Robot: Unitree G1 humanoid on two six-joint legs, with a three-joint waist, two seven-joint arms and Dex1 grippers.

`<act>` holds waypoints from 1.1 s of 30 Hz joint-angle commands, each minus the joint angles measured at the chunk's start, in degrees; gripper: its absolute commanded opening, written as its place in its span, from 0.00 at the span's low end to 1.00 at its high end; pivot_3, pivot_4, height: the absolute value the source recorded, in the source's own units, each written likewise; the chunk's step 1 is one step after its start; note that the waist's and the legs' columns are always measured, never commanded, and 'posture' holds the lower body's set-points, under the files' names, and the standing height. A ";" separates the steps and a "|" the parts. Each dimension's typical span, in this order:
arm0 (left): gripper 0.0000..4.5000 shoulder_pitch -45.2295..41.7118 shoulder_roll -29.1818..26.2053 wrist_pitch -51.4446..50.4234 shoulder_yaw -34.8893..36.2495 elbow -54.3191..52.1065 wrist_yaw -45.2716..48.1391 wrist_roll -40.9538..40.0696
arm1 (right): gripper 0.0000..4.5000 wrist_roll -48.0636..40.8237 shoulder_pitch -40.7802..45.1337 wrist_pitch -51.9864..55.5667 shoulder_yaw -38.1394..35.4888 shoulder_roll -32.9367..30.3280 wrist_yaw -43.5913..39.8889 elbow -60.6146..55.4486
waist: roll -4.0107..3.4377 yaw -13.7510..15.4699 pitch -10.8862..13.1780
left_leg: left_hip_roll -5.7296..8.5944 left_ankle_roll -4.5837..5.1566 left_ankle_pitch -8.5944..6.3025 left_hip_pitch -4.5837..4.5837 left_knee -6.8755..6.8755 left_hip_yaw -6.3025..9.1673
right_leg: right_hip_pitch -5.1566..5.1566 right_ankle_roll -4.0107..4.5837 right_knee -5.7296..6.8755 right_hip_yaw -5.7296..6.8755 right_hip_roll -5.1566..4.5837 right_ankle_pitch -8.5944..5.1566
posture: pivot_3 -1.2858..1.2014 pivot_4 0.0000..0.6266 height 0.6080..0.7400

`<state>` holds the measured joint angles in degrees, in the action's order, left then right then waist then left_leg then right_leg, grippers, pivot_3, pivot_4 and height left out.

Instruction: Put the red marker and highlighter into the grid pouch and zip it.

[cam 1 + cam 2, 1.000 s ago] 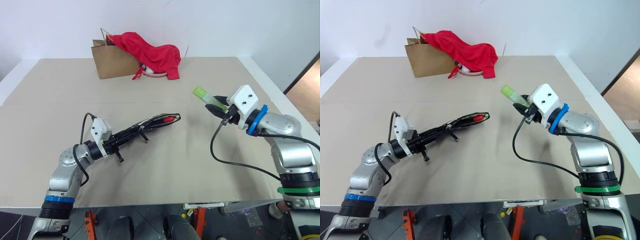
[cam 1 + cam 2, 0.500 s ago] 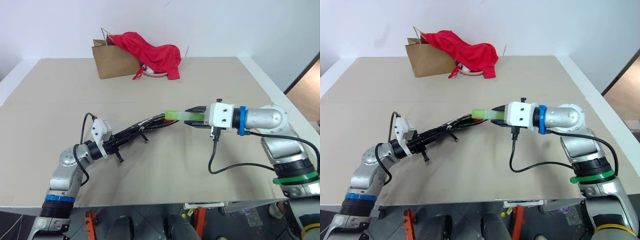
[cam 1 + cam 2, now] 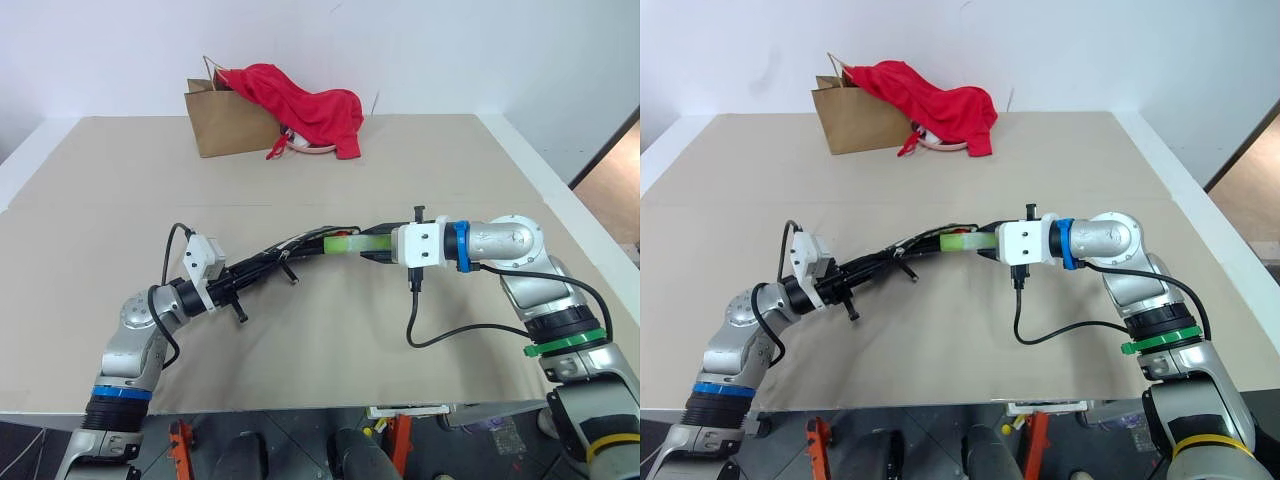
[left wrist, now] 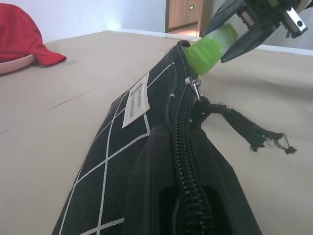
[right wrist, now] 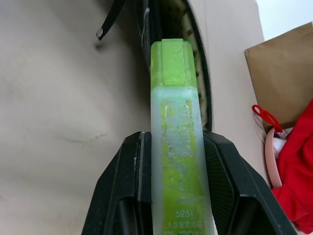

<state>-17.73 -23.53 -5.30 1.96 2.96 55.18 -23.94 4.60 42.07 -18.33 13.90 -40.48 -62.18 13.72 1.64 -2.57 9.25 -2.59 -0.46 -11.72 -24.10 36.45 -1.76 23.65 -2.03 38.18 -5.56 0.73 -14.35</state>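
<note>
Overhead, the right gripper (image 3: 368, 246) is pinching the highlighter (image 3: 345, 241) at the grid pouch (image 4: 122, 161) mouth; the left wrist view is revealing the left gripper (image 4: 183, 196) clamping its zipper edge.

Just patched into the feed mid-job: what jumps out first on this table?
Mid-table, the right gripper holds the light-green highlighter between its fingers, with the cap end at the open mouth of the grid pouch. The left gripper is shut on the pouch's other end, holding it off the table. At the far edge, a red cloth drapes over a brown paper bag.
</note>
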 commanded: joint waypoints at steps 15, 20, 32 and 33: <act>0.00 -0.75 -0.17 1.54 -0.50 -1.15 0.48 0.12 | 0.24 5.53 9.69 -5.26 6.14 7.37 -0.68 7.63 | 0.00 -0.05 0.00 | 0.01 -0.01 0.01 -0.02 0.01 0.03 | 0.00 0.02 0.02 0.03 -0.03 0.01 | 0.52 0.24 1.00; 0.00 -1.33 -0.21 1.50 -0.51 -0.70 0.55 0.21 | 0.24 6.89 10.95 -7.40 9.57 12.79 -0.58 8.26 | 0.00 -0.19 0.00 | -0.09 -0.01 0.01 0.01 0.00 0.06 | 0.05 0.13 0.10 0.05 0.11 0.03 | 0.52 0.24 1.00; 0.00 -0.15 0.46 1.20 -0.02 -2.20 -0.39 0.33 | 0.96 8.02 13.79 -9.22 8.89 17.21 2.64 13.13 | 0.01 -0.01 0.00 | -0.04 -0.07 0.04 -0.04 0.04 0.16 | 0.04 0.14 0.21 0.18 0.02 0.01 | 0.52 0.24 1.00; 0.00 -0.07 0.49 1.13 0.02 -2.27 -0.47 0.27 | 0.99 8.34 14.14 -9.78 8.69 16.94 3.38 14.06 | 0.01 -0.01 0.00 | -0.04 -0.08 0.05 -0.04 0.05 0.18 | 0.03 0.14 0.21 0.21 0.00 0.01 | 0.52 0.24 1.00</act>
<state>-18.20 -23.18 -4.86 1.96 3.21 54.39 -22.98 12.76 53.94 -26.37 24.79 -22.97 -61.00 27.34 1.65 -2.58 9.24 -2.63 -0.54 -11.67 -24.14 36.51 -1.59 23.68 -1.89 38.39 -5.36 0.72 -14.34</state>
